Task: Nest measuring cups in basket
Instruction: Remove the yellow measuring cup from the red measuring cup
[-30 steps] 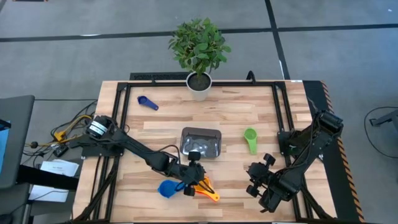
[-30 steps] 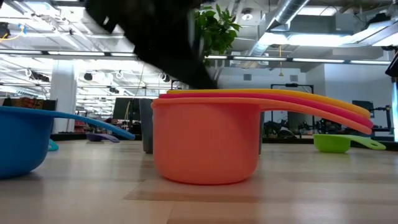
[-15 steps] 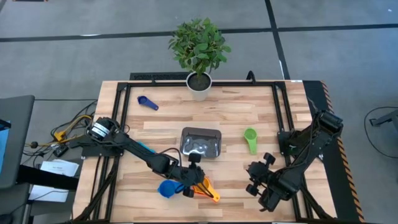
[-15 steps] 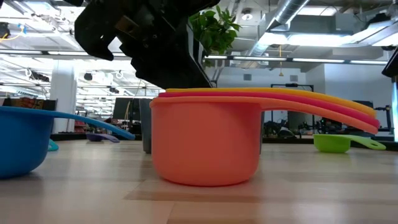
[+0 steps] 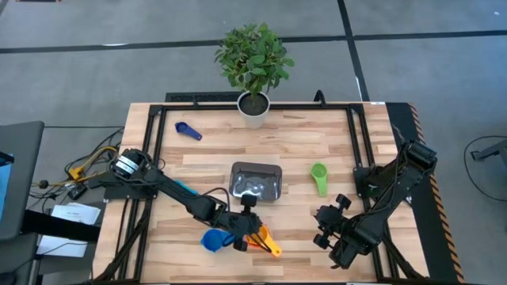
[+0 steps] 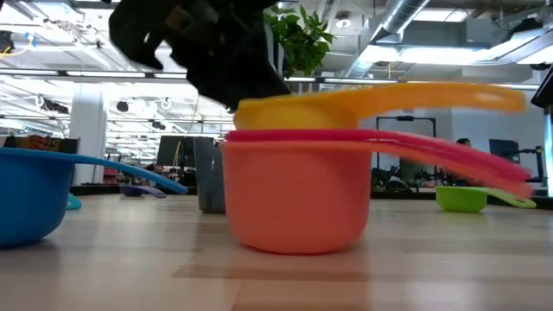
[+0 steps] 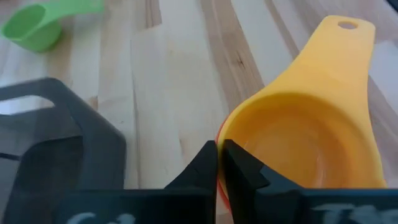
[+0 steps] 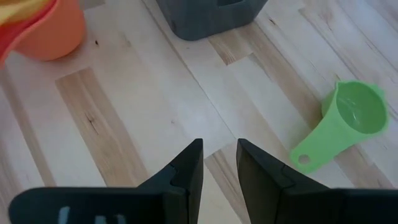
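Three measuring cups are stacked near the table's front: an orange cup (image 6: 298, 194) at the bottom, a red cup (image 6: 415, 142) in it, and a yellow cup (image 6: 346, 104) on top. My left gripper (image 7: 219, 158) is shut on the yellow cup (image 7: 311, 143). A blue cup (image 5: 212, 240) stands just left of the stack. The dark grey basket (image 5: 256, 180) lies behind the stack, a green cup (image 5: 319, 176) to the basket's right, and a small dark blue cup (image 5: 188, 131) at the far left. My right gripper (image 8: 219, 163) hovers open at the front right. My left gripper pinches the yellow cup's rim (image 7: 222, 138) about a quarter turn round from its handle (image 7: 345, 43), one finger inside the bowl and one outside. The fingers slant down from the table's left. The cup is raised above the red cup's rim, its handle about level.
A white pot with a green plant (image 5: 253, 107) stands at the far edge. A black frame (image 5: 158, 150) runs along the table's sides. Bare wood lies between the basket and the stack.
My left gripper has shut on the yellow cup's rim and pulled it up. The yellow cup, which lay nested flush in the red one, now stands above it with its handle lifted away from the other handles. The orange and red cups have shifted slightly.
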Tool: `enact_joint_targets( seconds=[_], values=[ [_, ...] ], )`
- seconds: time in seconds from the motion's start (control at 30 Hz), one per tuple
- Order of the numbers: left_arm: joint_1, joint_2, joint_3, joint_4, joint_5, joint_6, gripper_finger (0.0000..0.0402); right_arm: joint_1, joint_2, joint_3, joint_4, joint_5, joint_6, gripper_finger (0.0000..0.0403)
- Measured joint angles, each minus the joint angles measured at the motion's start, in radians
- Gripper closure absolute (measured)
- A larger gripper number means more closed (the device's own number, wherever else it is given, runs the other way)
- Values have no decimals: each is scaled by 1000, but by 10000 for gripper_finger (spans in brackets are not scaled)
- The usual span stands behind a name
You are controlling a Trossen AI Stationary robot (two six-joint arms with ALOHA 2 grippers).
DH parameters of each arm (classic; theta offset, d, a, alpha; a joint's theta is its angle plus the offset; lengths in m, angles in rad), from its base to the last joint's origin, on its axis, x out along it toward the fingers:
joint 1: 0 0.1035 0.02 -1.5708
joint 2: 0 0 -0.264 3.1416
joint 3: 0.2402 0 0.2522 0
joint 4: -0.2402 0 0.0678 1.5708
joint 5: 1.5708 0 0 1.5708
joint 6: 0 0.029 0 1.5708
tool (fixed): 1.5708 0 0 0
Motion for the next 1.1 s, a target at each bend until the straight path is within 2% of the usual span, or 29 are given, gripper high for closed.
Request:
enact_joint_targets(
  seconds=[0.3, 0.53, 0.87, 0.97, 1.1],
  values=[
    [1, -75, 1, -6, -1, 18, 399, 0, 0, 0, 2, -1, 2, 283],
    [31, -80, 1, -77, 53, -37, 401, 0, 0, 0, 4, -1, 2, 283],
    [36, -117, 0, -114, 66, -44, 401, 0, 0, 0, 4, -3, 2, 283],
    [28, -168, 1, -215, 65, -45, 401, 0, 0, 0, 6, -3, 2, 283],
    [16, -223, 1, -429, 45, -80, 401, -7, 0, 0, 9, -1, 1, 283]
  ],
)
